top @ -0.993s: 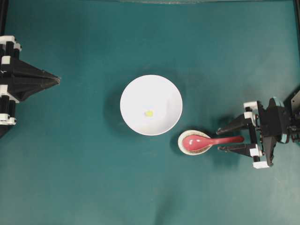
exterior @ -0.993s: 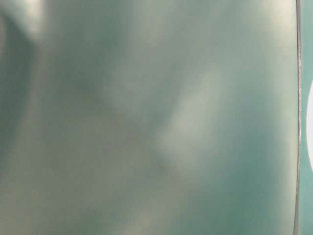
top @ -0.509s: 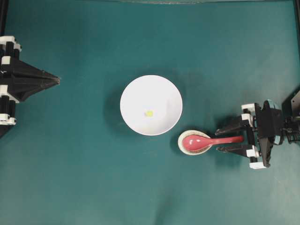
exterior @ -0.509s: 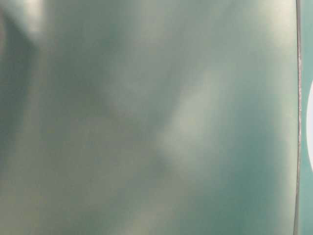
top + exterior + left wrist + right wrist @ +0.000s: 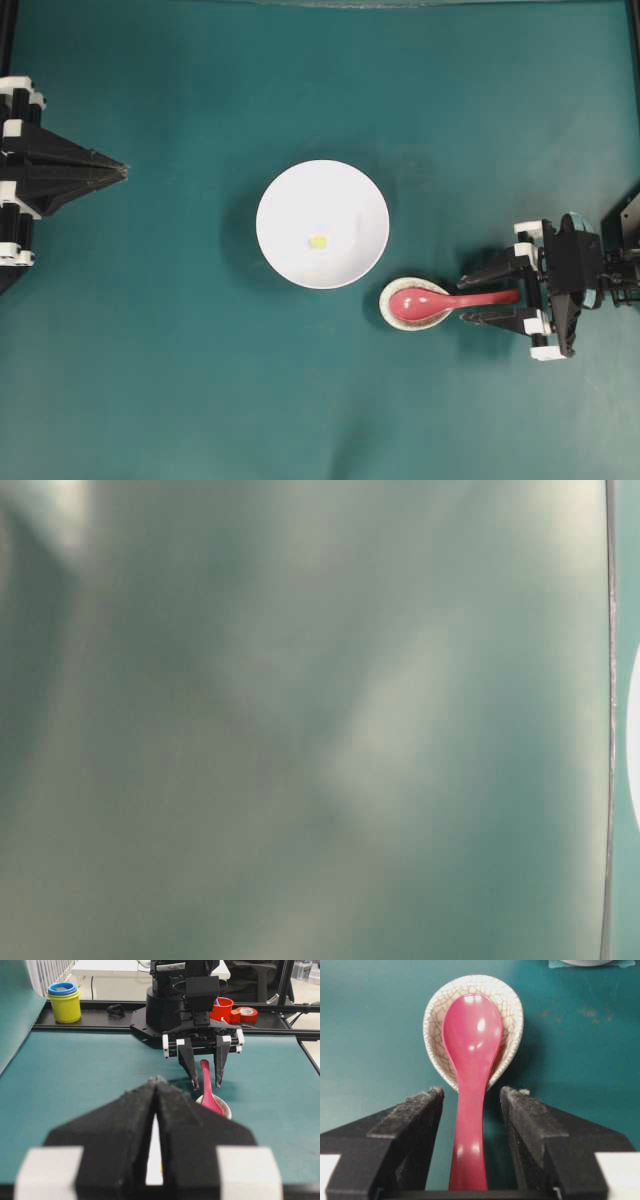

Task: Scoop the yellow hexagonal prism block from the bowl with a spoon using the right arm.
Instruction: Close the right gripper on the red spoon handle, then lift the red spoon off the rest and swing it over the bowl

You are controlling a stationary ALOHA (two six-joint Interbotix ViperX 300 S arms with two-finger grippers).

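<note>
right hand: wide, straddling handle of glossy pink-red spoon, no contact | scoop in speckled beige dish | tiny yellow hexagonal block: inside large white bowl | left hand: closed, well apart

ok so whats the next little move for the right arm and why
Probably close the right gripper: its fingers sit open on either side of the spoon handle, not yet touching it, while the scoop rests in the small crackled dish.
</note>
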